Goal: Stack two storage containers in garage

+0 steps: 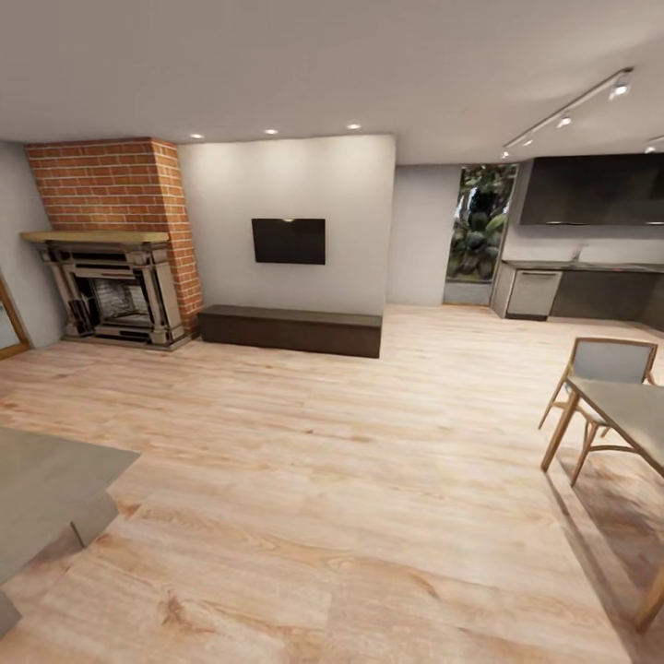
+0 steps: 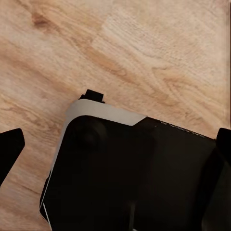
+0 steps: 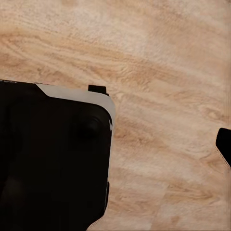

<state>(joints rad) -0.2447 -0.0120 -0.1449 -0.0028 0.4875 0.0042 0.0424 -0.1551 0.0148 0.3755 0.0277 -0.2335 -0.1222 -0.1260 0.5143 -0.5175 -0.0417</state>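
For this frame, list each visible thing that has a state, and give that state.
Wall TV: screen dark, off.
Fireplace: unlit, no flames.
Ceiling spotlights: lit.
Dining chair: upright, pushed up to the table.
Left gripper: open, nothing between its fingers, above the wood plank floor.
Right gripper: cannot tell.

From my head camera I see a light wood plank floor (image 1: pixel 350 480) with warm honey grain and darker knots. The fireplace chimney (image 1: pixel 115 189) is red brick with pale mortar lines, above a grey-beige mantel surround (image 1: pixel 111 286). The wall (image 1: pixel 286 175) is plain off-white and carries a black television (image 1: pixel 289 241); below it runs a dark brown bench (image 1: pixel 290 329). The kitchen cabinets (image 1: pixel 595 189) are near-black. The chair (image 1: pixel 604 373) has a tan wood frame and grey back. In my left wrist camera the robot base (image 2: pixel 125 168) is black, edged light grey.
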